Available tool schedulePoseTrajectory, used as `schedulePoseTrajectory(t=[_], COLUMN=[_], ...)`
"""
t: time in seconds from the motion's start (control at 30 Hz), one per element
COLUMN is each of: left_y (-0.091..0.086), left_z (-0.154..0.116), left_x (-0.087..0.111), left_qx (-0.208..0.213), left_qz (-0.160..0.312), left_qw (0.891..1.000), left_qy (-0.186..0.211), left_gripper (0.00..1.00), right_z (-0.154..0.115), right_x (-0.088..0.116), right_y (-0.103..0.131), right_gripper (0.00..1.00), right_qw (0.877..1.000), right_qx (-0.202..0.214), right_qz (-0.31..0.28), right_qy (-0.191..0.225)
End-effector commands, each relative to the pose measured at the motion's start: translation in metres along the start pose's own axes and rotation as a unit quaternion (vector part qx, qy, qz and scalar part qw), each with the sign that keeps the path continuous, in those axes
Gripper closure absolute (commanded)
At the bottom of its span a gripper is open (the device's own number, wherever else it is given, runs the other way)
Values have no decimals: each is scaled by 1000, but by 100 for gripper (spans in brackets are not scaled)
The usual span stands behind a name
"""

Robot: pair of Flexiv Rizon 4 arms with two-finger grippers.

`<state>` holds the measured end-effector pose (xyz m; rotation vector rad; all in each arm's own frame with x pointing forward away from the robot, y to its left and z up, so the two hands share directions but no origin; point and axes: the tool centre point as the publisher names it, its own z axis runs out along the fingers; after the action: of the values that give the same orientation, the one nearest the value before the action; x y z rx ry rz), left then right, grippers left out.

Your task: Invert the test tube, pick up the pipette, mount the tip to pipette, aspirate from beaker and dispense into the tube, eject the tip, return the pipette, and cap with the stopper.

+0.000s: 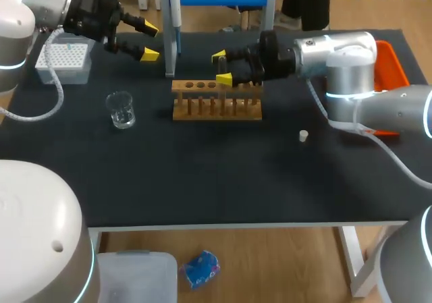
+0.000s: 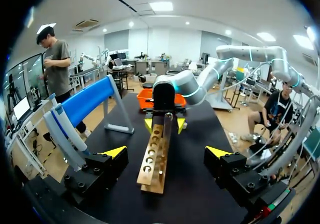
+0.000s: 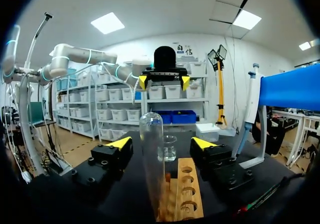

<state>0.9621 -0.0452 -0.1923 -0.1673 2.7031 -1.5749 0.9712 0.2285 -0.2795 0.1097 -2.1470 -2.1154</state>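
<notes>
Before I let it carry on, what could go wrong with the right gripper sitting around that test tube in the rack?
1. The test tube stands in the wooden rack between the open fingers of the right gripper, seemingly off-centre. An uneven close might tilt it or drag the rack.
2. The stopper lies loose on the table near the right arm. A low swing of that arm could knock it away.

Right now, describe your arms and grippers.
The left arm and right arm are rounded silver-white and grey links with glowing cyan rings at the joints. A pale cable trails from each. The left gripper and right gripper are black blocks, each with two yellow-tipped fingers.
</notes>
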Motion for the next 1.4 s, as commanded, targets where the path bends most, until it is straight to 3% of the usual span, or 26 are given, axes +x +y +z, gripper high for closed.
schedulePoseTrajectory(t=[0.03, 0.13, 0.2, 0.83, 1.4], left_y=[0, 0, 0, 0, 0], left_z=[-1, -1, -1, -1, -1], left_x=[-1, -1, -1, -1, -1], left_qx=[-2, -2, -2, -2, -2], left_qz=[0, 0, 0, 0, 0], left_qw=[1000, 1000, 1000, 1000, 1000], left_qy=[3, 3, 3, 3, 3], left_gripper=[0, 0, 0, 0, 0], right_z=[1, 1, 1, -1, -5], right_x=[-1, -1, 0, 3, 5], right_y=[1, 1, 0, 8, 37], right_gripper=[58, 79, 100, 100, 100], right_qw=[1000, 1000, 1000, 1000, 999], right_qx=[1, 2, 0, -11, -27], right_qz=[3, 2, 4, 7, -2], right_qy=[0, -1, -3, -19, -24])
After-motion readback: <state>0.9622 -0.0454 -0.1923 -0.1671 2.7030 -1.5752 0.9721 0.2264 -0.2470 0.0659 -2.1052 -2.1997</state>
